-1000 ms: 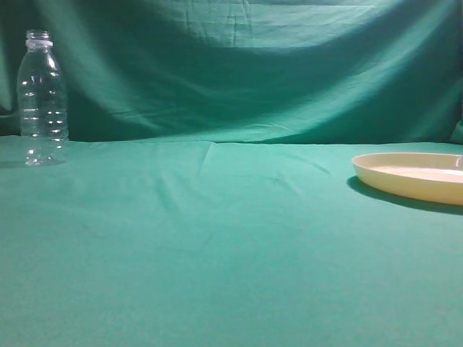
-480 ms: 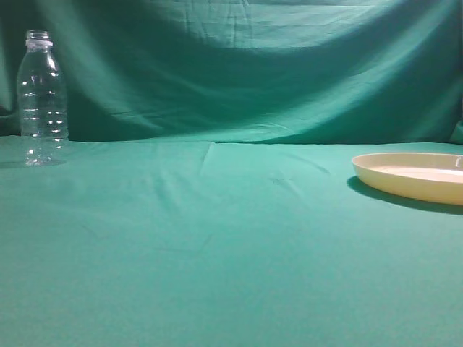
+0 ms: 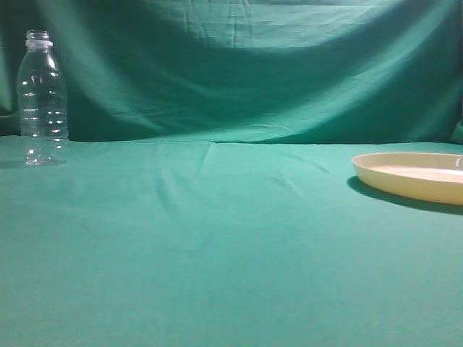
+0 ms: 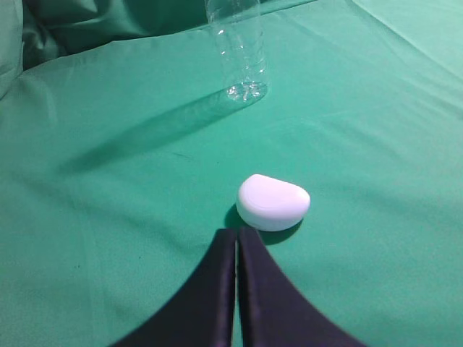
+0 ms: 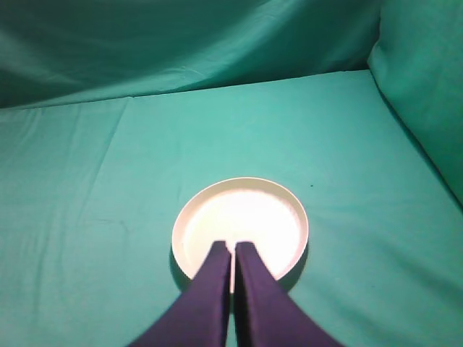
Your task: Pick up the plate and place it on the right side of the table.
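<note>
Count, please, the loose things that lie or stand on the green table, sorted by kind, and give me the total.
Clear plastic bottle: 1
Cream-yellow plate: 1
Small white rounded object: 1
Total: 3

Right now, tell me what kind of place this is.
Most likely a staged robot test tabletop, not a home or kitchen. Teal-green cloth covers the table, a darker green backdrop cloth hangs behind, and only a few props sit out: the plate, a clear bottle, a white case.
</note>
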`<state>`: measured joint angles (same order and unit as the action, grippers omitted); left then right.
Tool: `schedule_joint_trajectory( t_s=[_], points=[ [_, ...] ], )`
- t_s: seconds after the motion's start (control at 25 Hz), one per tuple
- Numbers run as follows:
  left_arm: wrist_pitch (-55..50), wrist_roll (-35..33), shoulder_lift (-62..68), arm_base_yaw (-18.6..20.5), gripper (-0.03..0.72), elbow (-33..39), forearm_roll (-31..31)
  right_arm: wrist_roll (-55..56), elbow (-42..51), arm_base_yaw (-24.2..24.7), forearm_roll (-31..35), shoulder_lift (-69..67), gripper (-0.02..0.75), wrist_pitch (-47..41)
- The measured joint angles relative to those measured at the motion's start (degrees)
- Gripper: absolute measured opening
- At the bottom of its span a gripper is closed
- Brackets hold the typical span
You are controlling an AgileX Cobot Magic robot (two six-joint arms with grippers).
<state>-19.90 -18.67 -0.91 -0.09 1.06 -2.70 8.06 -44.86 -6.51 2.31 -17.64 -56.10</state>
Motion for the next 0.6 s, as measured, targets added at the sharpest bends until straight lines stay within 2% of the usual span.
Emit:
schedule_joint_trajectory(
  t_s=[0.16,0.32,0.6],
  points=[
    [0.0,0.0,0.0,0.0,0.0,0.0,0.0,0.0,0.5,0.0,-0.5,0.0,0.0,0.6],
    [0.0,0.0,0.0,0.0,0.0,0.0,0.0,-1.6,2.6,0.0,-1.9,0.0,0.0,6.6],
    [0.0,0.0,0.0,0.0,0.0,0.0,0.0,-6.6,18.6,0.0,-3.0,8.5,0.0,20.1]
  ],
)
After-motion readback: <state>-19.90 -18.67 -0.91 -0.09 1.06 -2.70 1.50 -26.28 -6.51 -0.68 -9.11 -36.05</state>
